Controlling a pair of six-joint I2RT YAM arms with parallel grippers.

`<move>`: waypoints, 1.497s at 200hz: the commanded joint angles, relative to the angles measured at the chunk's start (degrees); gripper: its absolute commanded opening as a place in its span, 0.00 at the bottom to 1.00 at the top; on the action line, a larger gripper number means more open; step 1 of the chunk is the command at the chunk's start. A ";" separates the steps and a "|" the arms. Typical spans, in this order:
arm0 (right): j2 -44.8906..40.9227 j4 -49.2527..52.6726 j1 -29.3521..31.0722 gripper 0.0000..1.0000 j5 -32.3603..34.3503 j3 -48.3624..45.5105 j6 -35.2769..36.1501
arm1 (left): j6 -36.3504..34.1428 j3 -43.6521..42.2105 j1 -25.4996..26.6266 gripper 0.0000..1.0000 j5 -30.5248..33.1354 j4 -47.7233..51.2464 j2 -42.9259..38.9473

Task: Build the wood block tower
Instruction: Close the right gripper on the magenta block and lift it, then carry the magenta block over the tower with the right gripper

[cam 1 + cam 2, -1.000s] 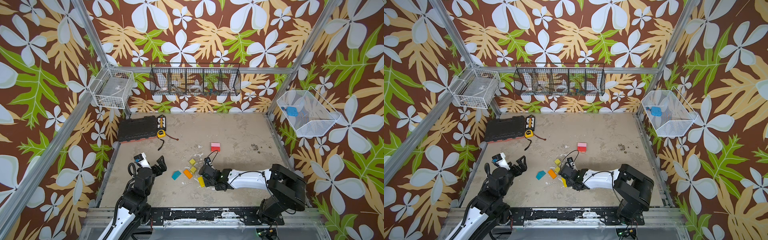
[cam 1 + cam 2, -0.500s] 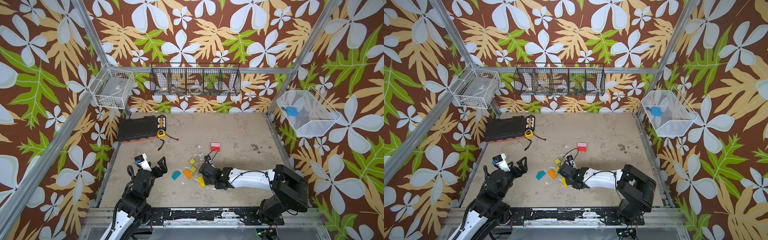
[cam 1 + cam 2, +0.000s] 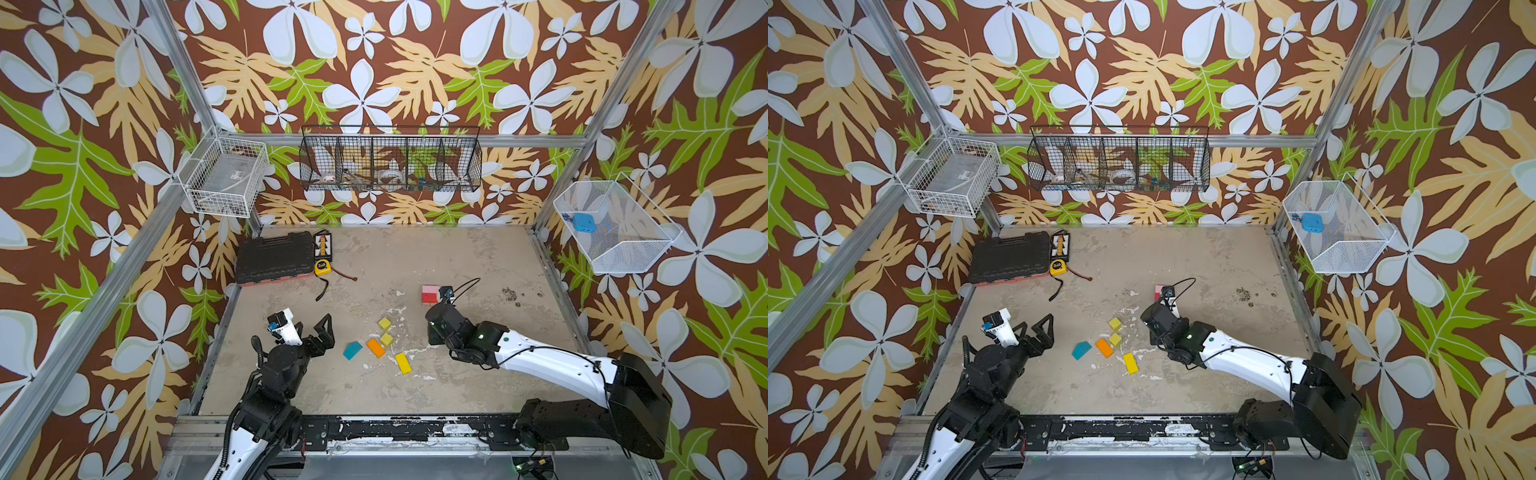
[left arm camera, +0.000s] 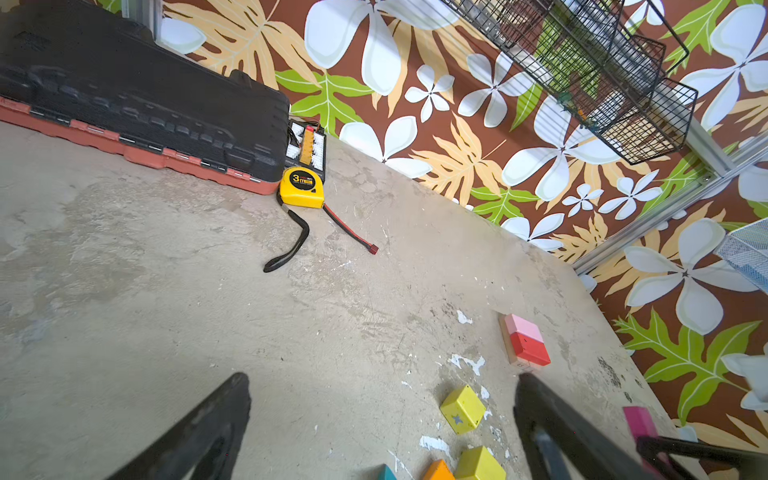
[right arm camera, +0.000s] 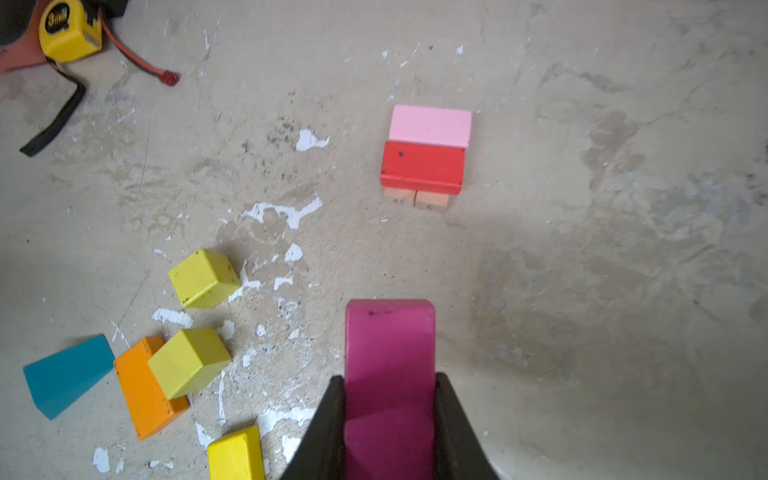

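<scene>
The left gripper [image 3: 1034, 328], lower left, gapes empty. At centre, teal roof piece [image 3: 352, 350], orange brick [image 3: 375, 347], yellow-green cubes [image 3: 384, 323] and yellow brick [image 3: 403, 363] lie loose. The right gripper [image 5: 390, 386] clamps the magenta brick [image 5: 390, 345] short of the tower [image 3: 430, 293], right of centre: only pink and red on planks [image 5: 415, 198]. The tool case [image 3: 274, 257], upper left, blocks nothing.

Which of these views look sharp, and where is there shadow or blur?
Right wrist view: sharp on the magenta block in the right claw, soft shadow on the tabletop beside it. Left wrist view: the open left claw slightly soft up close. Both top views: even light, no glare.
</scene>
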State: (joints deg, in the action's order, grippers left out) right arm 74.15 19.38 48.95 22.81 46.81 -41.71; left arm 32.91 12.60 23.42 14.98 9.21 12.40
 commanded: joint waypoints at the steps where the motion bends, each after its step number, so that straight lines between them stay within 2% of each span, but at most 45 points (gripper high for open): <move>1: -2.47 0.60 -3.05 0.16 0.54 0.89 1.34 | 0.05 0.30 -0.13 1.00 0.22 -0.43 0.34; 24: -5.02 0.08 -7.28 0.15 0.37 2.42 2.38 | 0.16 0.22 -0.08 1.00 0.57 -0.56 0.29; 43: -5.18 -0.76 -12.02 0.16 -2.59 3.91 3.43 | 0.21 0.23 -0.11 1.00 0.65 -0.69 0.80; 91: 1.75 -1.17 -19.16 0.12 -8.78 8.47 5.67 | 0.29 0.28 -0.11 1.00 1.18 -1.34 1.97; 164: 19.55 2.12 -19.42 0.10 -12.53 19.51 8.99 | 0.26 0.38 -0.13 1.00 1.54 -1.75 3.11; 299: 31.03 2.52 -19.46 0.14 -11.94 24.54 10.42 | 0.32 0.49 -0.13 1.00 1.63 -1.92 3.62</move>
State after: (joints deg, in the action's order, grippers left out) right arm 104.07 21.82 29.41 10.57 70.76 -31.46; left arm 33.12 12.62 23.42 16.12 9.08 16.01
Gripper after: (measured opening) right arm 0.268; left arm 0.998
